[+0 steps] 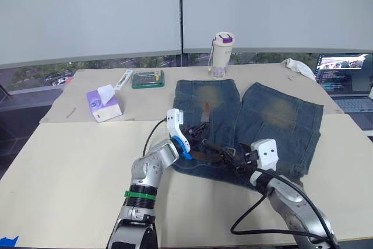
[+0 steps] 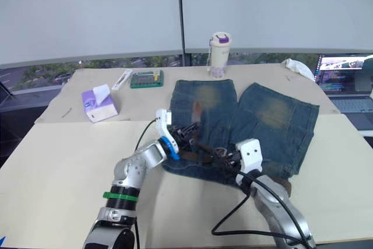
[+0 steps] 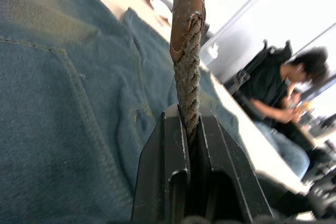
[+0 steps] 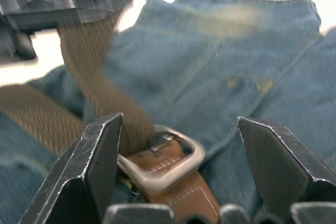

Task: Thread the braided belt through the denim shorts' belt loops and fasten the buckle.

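On the bench (image 1: pixel 70 167), the left gripper (image 3: pixel 191 129) clamps its jaws on the braided belt (image 3: pixel 188 77) above the denim shorts (image 1: pixel 280 115); the right gripper (image 4: pixel 178 145), jaws wide, straddles the buckle (image 4: pixel 168 163) at their waistband.

Woven braided belt (image 3: pixel 188 72), leather-tipped; shiny metal buckle (image 4: pixel 164 162); denim shorts (image 1: pixel 274 118).

- A pale cream table (image 1: pixel 70 167) fills the near ground, with a tan-covered stretch (image 1: pixel 145 100) along its far side.
- Behind it, wide grey roller blinds (image 1: pixel 87 10) cover the windows, split by a dark vertical frame (image 1: pixel 180 10).
- Beneath the blinds a strip of glass (image 1: pixel 52 74) shows trees and daylight outside.
- An open laptop (image 1: pixel 344 77) sits at the far right.
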Available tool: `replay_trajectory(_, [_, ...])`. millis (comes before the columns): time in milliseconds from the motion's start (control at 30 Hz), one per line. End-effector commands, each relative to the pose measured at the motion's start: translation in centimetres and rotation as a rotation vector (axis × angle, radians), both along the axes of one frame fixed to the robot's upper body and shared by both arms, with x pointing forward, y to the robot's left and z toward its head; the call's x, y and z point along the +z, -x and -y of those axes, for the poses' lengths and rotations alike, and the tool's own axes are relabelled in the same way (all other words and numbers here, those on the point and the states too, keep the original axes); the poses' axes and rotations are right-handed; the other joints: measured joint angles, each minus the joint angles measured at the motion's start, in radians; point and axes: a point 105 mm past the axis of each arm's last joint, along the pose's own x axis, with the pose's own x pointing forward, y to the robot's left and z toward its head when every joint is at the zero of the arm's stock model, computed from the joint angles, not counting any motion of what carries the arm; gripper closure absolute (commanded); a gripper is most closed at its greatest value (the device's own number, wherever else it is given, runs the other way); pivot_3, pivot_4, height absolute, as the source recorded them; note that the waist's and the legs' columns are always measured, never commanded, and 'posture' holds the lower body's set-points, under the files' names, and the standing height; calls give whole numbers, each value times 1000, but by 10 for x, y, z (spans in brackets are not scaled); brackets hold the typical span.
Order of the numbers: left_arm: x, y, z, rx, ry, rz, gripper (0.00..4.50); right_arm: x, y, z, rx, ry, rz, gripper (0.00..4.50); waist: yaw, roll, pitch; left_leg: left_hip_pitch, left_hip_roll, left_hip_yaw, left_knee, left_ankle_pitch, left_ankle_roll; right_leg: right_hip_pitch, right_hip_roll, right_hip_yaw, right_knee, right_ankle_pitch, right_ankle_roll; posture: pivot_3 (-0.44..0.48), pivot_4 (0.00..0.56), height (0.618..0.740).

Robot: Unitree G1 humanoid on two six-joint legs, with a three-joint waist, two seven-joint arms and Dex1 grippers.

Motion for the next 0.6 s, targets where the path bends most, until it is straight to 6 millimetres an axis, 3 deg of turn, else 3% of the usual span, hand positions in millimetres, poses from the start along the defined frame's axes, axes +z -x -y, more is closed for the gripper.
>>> replay_trajectory(33, [26,-6,-15,59,109,49,4500,-20,7,4,23,85,-93,675,0,-1,0,0,0,0,0,0,0,0,0,0,0,0,0,0,150,740])
replay_trajectory(133, [36,-12,-32,119,225,27,4500,-39,13,5,39,151,-179,675,-3,-2,0,0,0,0,0,0,0,0,0,0,0,0,0,0,150,740])
replay_trajectory(333, [32,-15,-43,145,287,-33,4500,-43,13,9,7,145,-202,675,-2,-4,0,0,1,0,0,0,-1,0,0,0,0,0,0,0,150,740])
replay_trajectory(467, [12,-8,-38,119,170,-49,4500,-29,12,9,14,115,-137,675,-1,-4,-1,0,1,0,0,0,-1,0,1,0,0,0,0,0,150,740])
replay_trajectory(600, [-6,-4,-39,120,110,-88,4500,4,18,5,132,60,-22,675,1,-4,-1,0,0,0,0,0,-1,0,0,0,0,0,0,0,150,740])
